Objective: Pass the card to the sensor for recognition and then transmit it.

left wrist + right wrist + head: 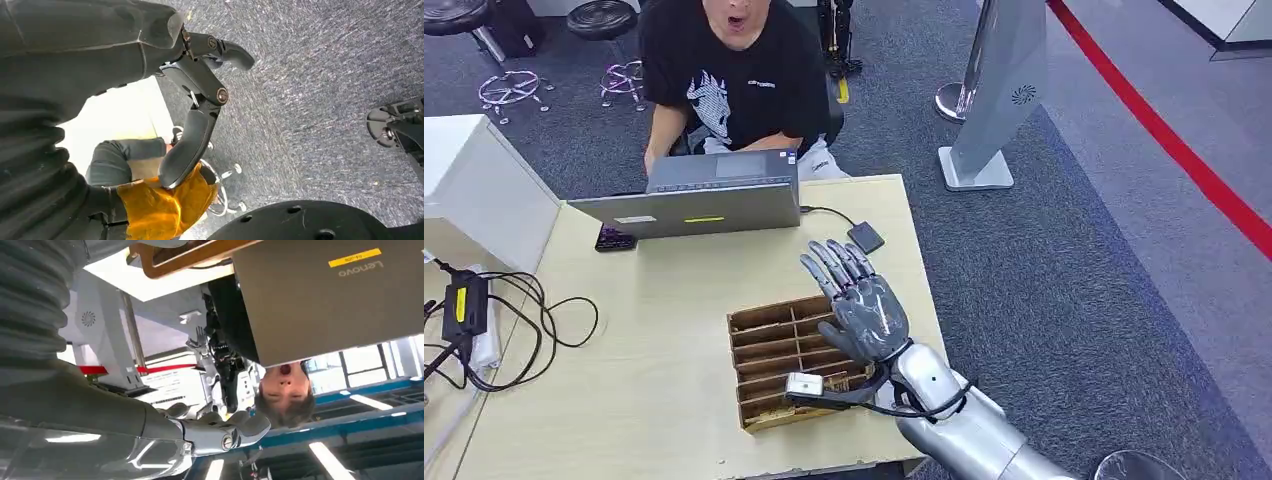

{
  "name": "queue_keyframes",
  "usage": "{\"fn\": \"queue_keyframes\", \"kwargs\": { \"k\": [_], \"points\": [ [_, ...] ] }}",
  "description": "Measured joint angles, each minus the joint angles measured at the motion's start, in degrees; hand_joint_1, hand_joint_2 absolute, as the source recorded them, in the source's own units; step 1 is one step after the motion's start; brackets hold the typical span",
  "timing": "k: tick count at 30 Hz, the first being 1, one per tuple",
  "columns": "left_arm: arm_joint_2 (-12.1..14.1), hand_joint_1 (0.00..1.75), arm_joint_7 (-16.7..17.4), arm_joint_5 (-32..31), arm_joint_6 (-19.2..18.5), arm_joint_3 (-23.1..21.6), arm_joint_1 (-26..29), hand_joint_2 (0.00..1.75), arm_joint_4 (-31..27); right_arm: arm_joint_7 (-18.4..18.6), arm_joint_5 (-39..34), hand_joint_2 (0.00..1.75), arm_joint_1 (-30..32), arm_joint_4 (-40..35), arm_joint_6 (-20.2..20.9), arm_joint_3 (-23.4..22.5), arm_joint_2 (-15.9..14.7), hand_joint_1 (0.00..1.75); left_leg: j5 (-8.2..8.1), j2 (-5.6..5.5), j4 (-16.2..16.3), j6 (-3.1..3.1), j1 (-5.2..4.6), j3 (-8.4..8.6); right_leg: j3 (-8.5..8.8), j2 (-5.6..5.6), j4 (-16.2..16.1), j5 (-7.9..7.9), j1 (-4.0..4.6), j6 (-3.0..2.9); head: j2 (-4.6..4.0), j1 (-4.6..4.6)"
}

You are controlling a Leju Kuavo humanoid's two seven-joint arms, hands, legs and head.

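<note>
Head view: right hand [861,305] hovers above the wooden divided tray [764,338], fingers spread, holding nothing. Cards probably sit in the tray slots; none is distinct. Step: pick-up not begun. Next: lower the fingers into a slot, then move toward the small black sensor [865,238].

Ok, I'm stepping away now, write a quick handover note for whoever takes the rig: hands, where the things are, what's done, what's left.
Right hand: raised over the wooden divider box at the table's near edge, fingers spread, holding nothing.
Left hand: hanging beside the table over the carpet, fingers apart, holding nothing.
Sensor: the small dark pad on a cable right of the laptop looks like it, though I can't be sure.
Card: I can't make one out; the box's contents are too unclear to tell.
Done: nothing visible yet, no card in hand.
Left: pick a card, present it to the sensor, then pass it on, probably to the person seated behind the laptop.
</note>
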Motion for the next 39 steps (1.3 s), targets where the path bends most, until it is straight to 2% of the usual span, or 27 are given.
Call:
{"fn": "queue_keyframes", "kwargs": {
  "k": [16, 23, 39],
  "points": [
    [0.0, 0.00, 0.0, -0.1, 0.0, 0.0, 0.0, 1.75, 0.0, 0.0, -0.1, 1.75, -0.3, 2.4, 0.1, 0.8, 0.7, 0.00, 0.00, 0.00, 0.0, 0.00, 0.00, -0.01, 0.00, 0.00, 0.0, 0.00, 0.00, 0.00, 0.00, 0.00],
    [0.0, 0.00, 0.0, -0.8, 0.0, 0.1, 0.0, 1.75, 0.0, 2.6, 2.7, 1.75, -1.2, 4.3, -0.6, 1.7, 1.2, 0.00, 0.00, 0.00, 0.0, 0.00, 0.00, 0.00, 0.00, 0.00, 0.0, 0.00, 0.00, 0.00, 0.00, 0.00],
    [0.0, 0.00, 0.0, -0.8, -0.2, 0.8, 0.0, 1.75, 0.0, 2.8, 2.8, 1.75, -1.9, 5.9, -0.1, 2.2, 1.4, 0.00, 0.00, 0.00, 0.0, 0.00, 0.00, 0.00, 0.00, 0.00, 0.0, 0.00, 0.00, 0.00, 0.00, 0.00]
  ]
}}
